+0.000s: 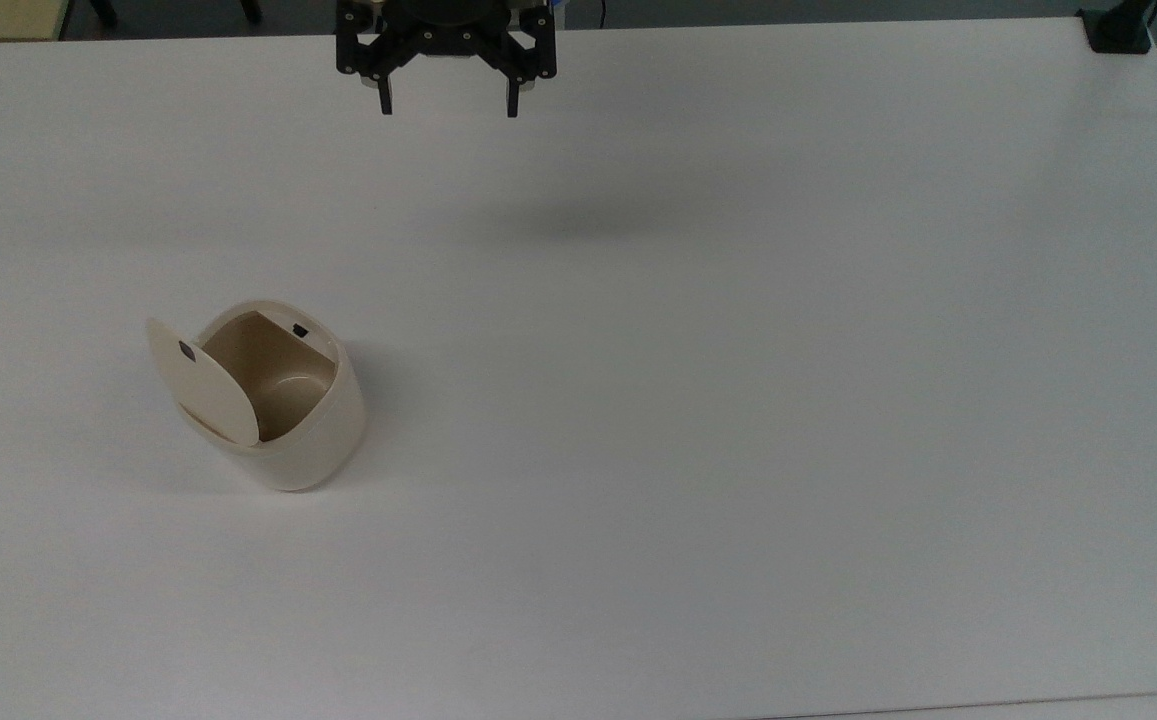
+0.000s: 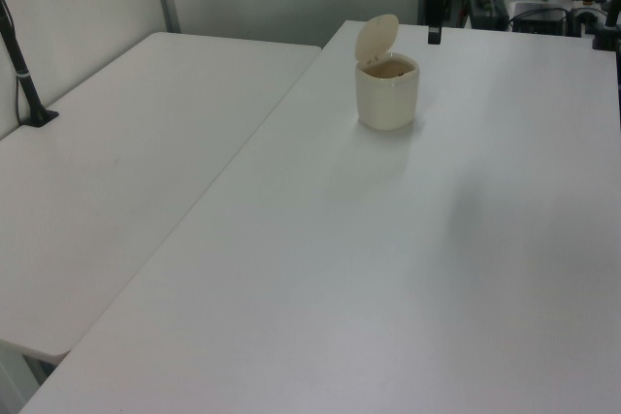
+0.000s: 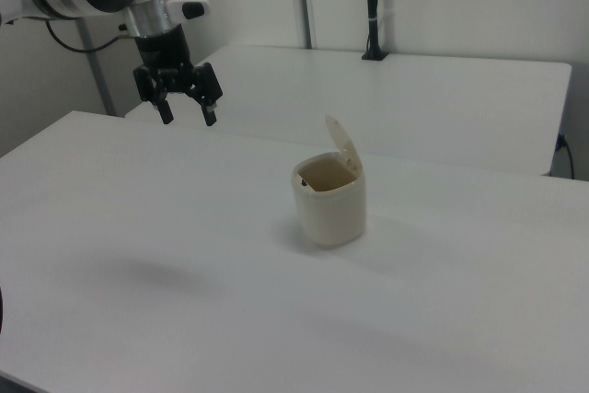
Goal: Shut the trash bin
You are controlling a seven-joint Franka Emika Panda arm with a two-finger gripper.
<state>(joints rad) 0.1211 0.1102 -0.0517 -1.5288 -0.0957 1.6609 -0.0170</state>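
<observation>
Cream plastic, the trash bin (image 1: 283, 420) stands in the left middle of the top view on the white counter (image 1: 738, 400), its lid (image 1: 203, 380) raised upright on its hinge. At the top edge, well apart from it, the tool (image 1: 446, 100) hangs above the counter, fingers spread wide and apparently holding nothing.

Top view: arm (image 1: 446, 12) cut off by upper edge. Left view: gripper (image 2: 434, 34) mostly cut off at upper right. Bin (image 1: 273, 395) floor partly hidden by lid (image 1: 203, 383).
</observation>
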